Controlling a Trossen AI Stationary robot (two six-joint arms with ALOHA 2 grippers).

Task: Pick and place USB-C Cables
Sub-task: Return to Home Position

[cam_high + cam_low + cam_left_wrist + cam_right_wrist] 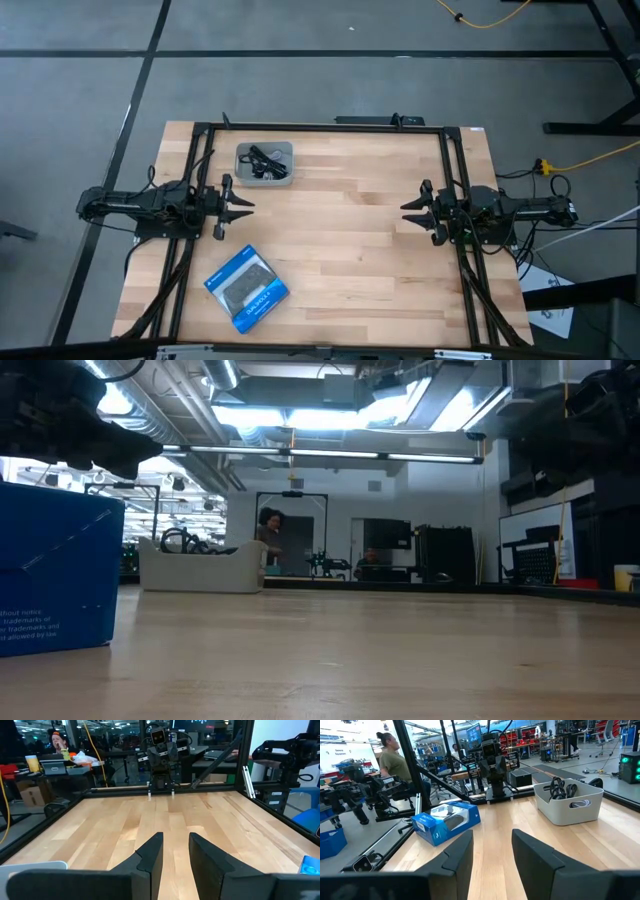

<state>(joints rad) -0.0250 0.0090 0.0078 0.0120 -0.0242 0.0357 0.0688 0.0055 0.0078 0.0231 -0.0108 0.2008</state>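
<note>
The USB-C cables [262, 160] lie together inside a small grey tray [243, 178] on the far left part of the table. In the right wrist view black coils [562, 787] stick up over the tray's rim, and a whitish cable [581, 803] rests against its inner wall. In the low view the black loops [180, 541] also show above the tray. My left gripper [241, 207] hovers open at the table's left side, just near of the tray. My right gripper [408, 210] hovers open at the right side, facing it. Neither holds anything.
A blue-and-black flat box [247, 288] lies on the near left part of the table and stands large at the left of the low view [55, 575]. A black frame [320, 127] borders the tabletop. Bare wood [340, 230] stretches between the two grippers. People show in the room beyond.
</note>
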